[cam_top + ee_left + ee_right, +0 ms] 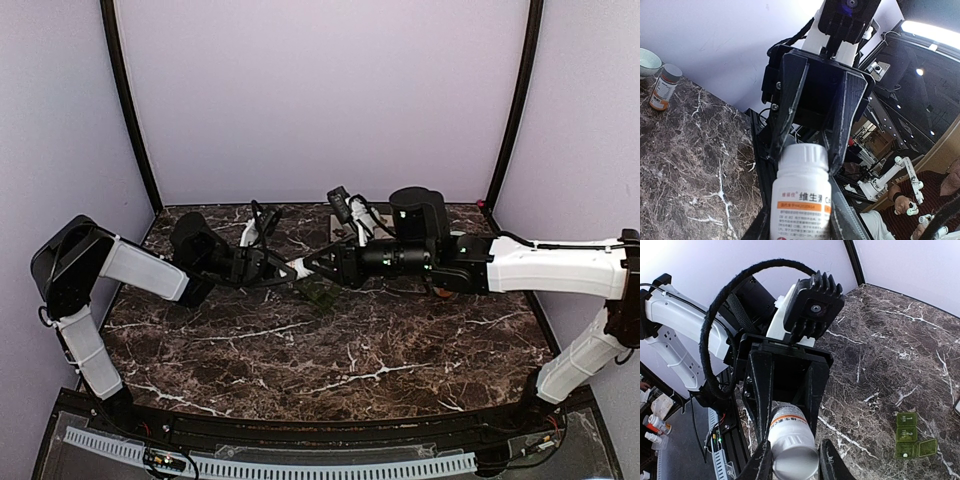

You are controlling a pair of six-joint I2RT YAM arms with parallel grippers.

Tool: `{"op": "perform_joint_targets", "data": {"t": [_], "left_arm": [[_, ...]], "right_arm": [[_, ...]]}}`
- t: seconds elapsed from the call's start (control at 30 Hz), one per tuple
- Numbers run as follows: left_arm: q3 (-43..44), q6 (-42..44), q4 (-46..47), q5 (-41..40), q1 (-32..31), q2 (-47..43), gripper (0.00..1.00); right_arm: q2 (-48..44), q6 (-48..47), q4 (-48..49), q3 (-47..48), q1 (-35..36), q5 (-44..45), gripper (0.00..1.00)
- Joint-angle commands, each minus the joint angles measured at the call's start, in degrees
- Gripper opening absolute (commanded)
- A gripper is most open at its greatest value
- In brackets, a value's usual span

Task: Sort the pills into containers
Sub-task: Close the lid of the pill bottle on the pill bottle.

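Lilac walls are enclosing a dark marbled table [350, 370], and over its middle the two arms are meeting head-on, the left arm [140, 268] reaching in from one side and the right arm [550, 265] from the other. The left gripper [787, 410] is clamping the labelled body of a white bottle [801, 205], its fingers narrowed onto it. The right gripper [807, 150] is pinching the bottle's cap [804, 157] from the opposite end, jaws likewise drawn in around it. The bottle is hanging in the air between them with its long axis lying level, running straight from one wrist to the other. A twist of the right wrist about that axis looks like what the cap is calling for.

The green pill box [909, 437] is resting flat on the table just under the meeting point, a touch toward the right gripper's side, with one end lid hanging open. A pale speck [904, 454] is showing in that open compartment and may be a pill. No other pills are showing; they are presumably sitting inside the bottle.
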Motion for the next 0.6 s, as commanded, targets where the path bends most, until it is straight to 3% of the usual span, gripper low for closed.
{"op": "perform_joint_targets", "data": {"t": [0.0,0.13,0.33,0.57], "left_arm": [[3.9,2.1,0.1,-4.1,-3.6,-1.7,0.00],[3.7,6.5,-4.9,-5.0,-3.8,-3.6,0.00],[3.9,23.3,-22.8,-9.1,-4.6,-9.4,0.00],[4.5,35.8,-35.8,-15.1,-6.0,-14.0,0.00]], "right_arm": [[3.9,-0.1,2.5,1.4,3.9,0.2,0.04],[4.8,1.7,3.6,1.6,4.0,0.2,0.02],[6.2,4.8,2.1,3.7,4.2,0.1,0.00],[8.1,8.8,-2.0,8.0,4.2,0.2,0.00]]}}
